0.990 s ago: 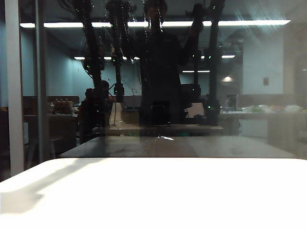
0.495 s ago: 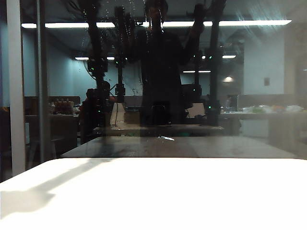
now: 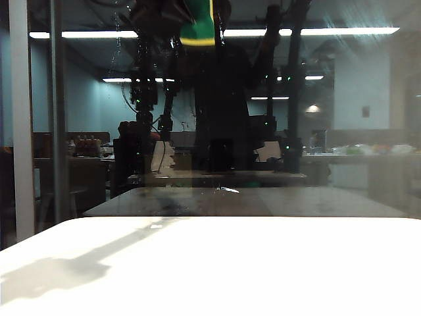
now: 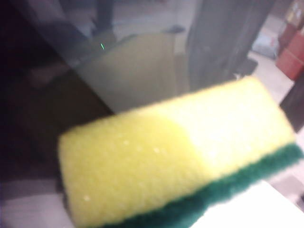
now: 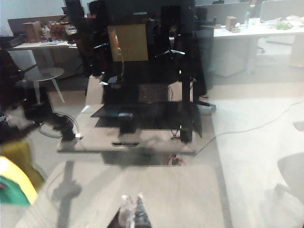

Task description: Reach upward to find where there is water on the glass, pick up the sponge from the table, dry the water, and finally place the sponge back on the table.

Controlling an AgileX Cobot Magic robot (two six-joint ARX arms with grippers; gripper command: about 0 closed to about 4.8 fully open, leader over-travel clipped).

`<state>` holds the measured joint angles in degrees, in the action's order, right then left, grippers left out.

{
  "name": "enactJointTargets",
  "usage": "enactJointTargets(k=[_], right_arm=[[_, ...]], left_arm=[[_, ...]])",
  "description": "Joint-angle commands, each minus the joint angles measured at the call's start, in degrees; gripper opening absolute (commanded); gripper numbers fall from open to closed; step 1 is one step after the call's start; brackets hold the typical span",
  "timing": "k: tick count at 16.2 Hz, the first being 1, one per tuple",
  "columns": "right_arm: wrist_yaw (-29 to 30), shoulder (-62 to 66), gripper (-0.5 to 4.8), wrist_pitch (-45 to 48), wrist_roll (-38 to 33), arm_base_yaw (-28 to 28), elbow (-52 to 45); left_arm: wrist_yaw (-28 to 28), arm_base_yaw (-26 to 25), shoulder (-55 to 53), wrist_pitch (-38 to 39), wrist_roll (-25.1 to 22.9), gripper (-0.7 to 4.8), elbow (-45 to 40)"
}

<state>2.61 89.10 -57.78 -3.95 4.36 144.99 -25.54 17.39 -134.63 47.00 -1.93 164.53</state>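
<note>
Left gripper raised high against glass, well above table, clamped on sponge, green layer facing away from pane. Right gripper also up near glass, tips pressed together, nothing between them. Faint water streaks near sponge.

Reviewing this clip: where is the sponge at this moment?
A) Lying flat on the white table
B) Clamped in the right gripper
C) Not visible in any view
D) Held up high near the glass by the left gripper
D. The sponge sits at the top of the exterior view, raised by the left gripper near the glass; it fills the left wrist view, and the table carries no sponge.
</note>
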Motion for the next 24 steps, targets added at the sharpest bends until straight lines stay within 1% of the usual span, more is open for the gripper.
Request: enactJointTargets(k=[1, 4, 5, 6, 9, 10, 11, 12, 13, 14, 15, 16, 17, 18, 21, 22, 24], right_arm=[[-0.11, -0.13, -0.05, 0.92, 0.17, -0.02, 0.17], [-0.11, -0.13, -0.05, 0.9, 0.17, -0.02, 0.17], [-0.11, -0.13, -0.05, 0.87, 0.17, -0.02, 0.17], [-0.11, -0.13, -0.05, 0.76, 0.17, -0.02, 0.17], [-0.11, -0.13, -0.06, 0.76, 0.17, -0.02, 0.17], [-0.11, -0.13, -0.05, 0.74, 0.17, -0.02, 0.17], [-0.11, -0.13, -0.05, 0.74, 0.17, -0.02, 0.17], [-0.11, -0.13, -0.05, 0.42, 0.17, -0.02, 0.17], [-0.11, -0.13, -0.05, 0.37, 0.17, -0.02, 0.17], [-0.11, -0.13, -0.05, 0.37, 0.17, -0.02, 0.17], [-0.11, -0.13, -0.05, 0.39, 0.17, -0.02, 0.17], [-0.09, -0.11, -0.05, 0.39, 0.17, -0.02, 0.17], [-0.09, -0.11, -0.05, 0.39, 0.17, -0.02, 0.17], [-0.11, -0.13, -0.06, 0.39, 0.17, -0.02, 0.17], [-0.09, -0.13, -0.06, -0.07, 0.17, -0.02, 0.17], [-0.09, -0.22, -0.05, -0.72, 0.17, -0.02, 0.17], [0.04, -0.17, -0.05, -0.76, 0.17, -0.02, 0.17]], left_arm=[[2.64, 0.31, -0.72, -1.01, -0.22, -0.06, -0.33], [2.49, 0.31, 1.77, -7.41, 2.93, -0.06, -0.28], [3.04, 0.31, 2.6, -9.09, 3.02, -0.06, -0.28], [6.38, 0.31, 4.76, -11.89, 3.04, -0.06, -0.31], [11.19, -0.44, 8.48, -15.87, 3.08, -0.06, -0.28], [12.44, -1.22, 9.38, -16.96, 4.22, -0.06, -0.28], [12.5, -2.32, 9.9, -18.08, 5.7, -0.06, -0.28], [12.33, -3.56, 10.62, -19.67, 8.2, -0.06, -0.28], [11.04, -4.33, 11.02, -19.5, 8.41, -0.06, -0.31], [8.61, -4.39, 11.02, -18.08, 8.07, -0.06, -0.31], [7.67, -4.35, 10.99, -15.5, 6.43, -0.06, -0.33], [7.34, -3.5, 10.47, -10.82, 2.27, -0.06, -0.33], [7.54, -1.64, 9.68, -7.67, -0.76, -0.06, -0.33], [7.52, -1.29, 8.74, -5.27, -1.75, -0.06, -0.35], [7.65, 1.7, 5.53, -1.53, -1.73, -0.06, -0.35], [8.96, 4.48, 3.48, -1.53, -1.77, -0.06, -0.33], [9.97, 6.75, 1.9, -1.79, -2.21, -0.06, -0.35]])
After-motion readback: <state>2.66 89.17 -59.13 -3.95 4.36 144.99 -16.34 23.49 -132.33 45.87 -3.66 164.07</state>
